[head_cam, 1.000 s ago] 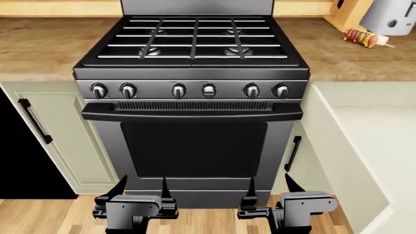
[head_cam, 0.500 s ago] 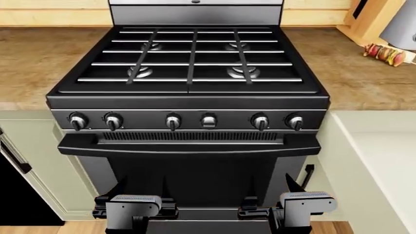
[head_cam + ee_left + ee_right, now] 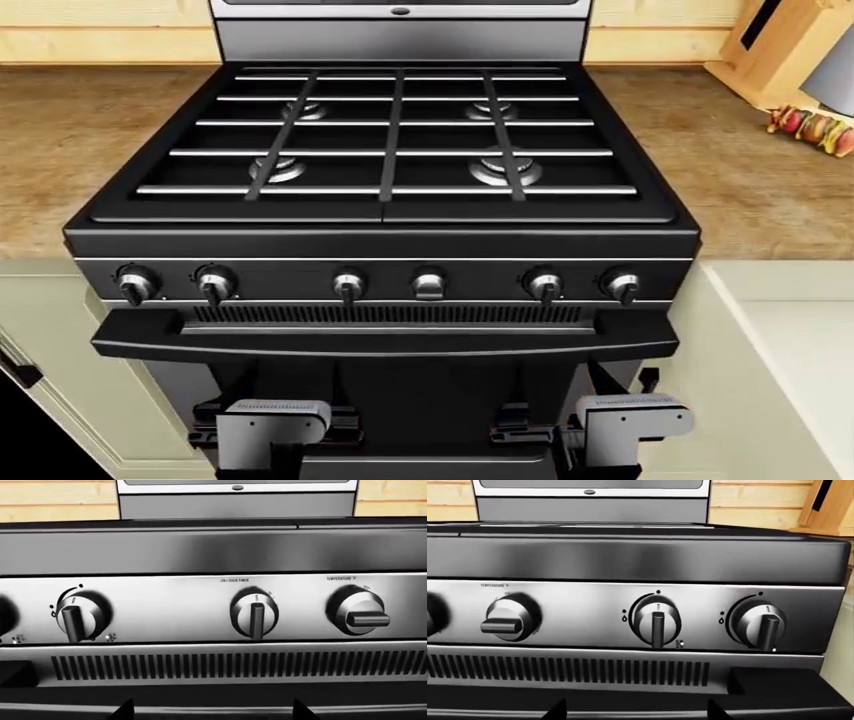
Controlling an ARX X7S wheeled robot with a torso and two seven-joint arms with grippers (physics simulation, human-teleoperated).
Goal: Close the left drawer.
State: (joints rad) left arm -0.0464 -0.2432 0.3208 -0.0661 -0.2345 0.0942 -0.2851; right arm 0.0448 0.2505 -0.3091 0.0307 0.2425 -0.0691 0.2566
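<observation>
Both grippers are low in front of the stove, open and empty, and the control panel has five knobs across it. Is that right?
Not quite: the head view shows six knobs across the control panel, not five. The rest holds. The left gripper and right gripper sit low in front of the stove, open and holding nothing.

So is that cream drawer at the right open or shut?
Open: the right drawer juts well forward of the stove front, its cream inside showing.
</observation>
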